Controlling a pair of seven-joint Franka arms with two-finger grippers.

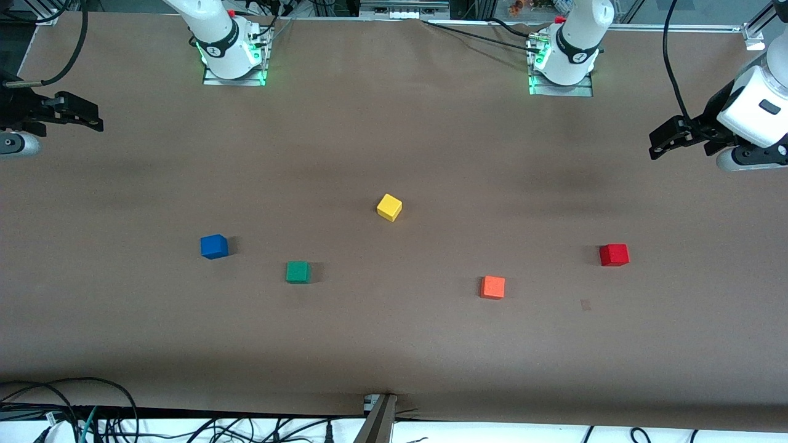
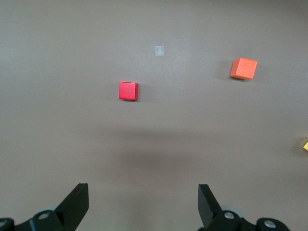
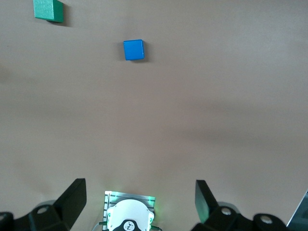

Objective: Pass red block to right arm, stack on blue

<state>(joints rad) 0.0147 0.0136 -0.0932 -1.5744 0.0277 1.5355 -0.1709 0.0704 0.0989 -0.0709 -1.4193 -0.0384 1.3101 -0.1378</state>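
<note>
My left gripper [image 2: 143, 204] hangs spread over bare brown table [image 1: 394, 344] near the small red cube [image 1: 614, 255]; my right gripper [image 3: 139, 202], spread, waits above the small blue cube's [image 1: 213, 246] end.

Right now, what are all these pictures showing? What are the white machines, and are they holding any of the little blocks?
The white machines are two robot arms bolted along one edge of a brown table. One picture looks down from a high camera facing them. The other two come from cameras on each arm's wrist, looking past its black fingers.

Five blocks lie apart on the table: the red block, an orange one, a yellow one, a green one and the blue block.

Nothing is held. The left gripper hangs open above the table near the red block. The right gripper hangs open at the blue block's end.
</note>
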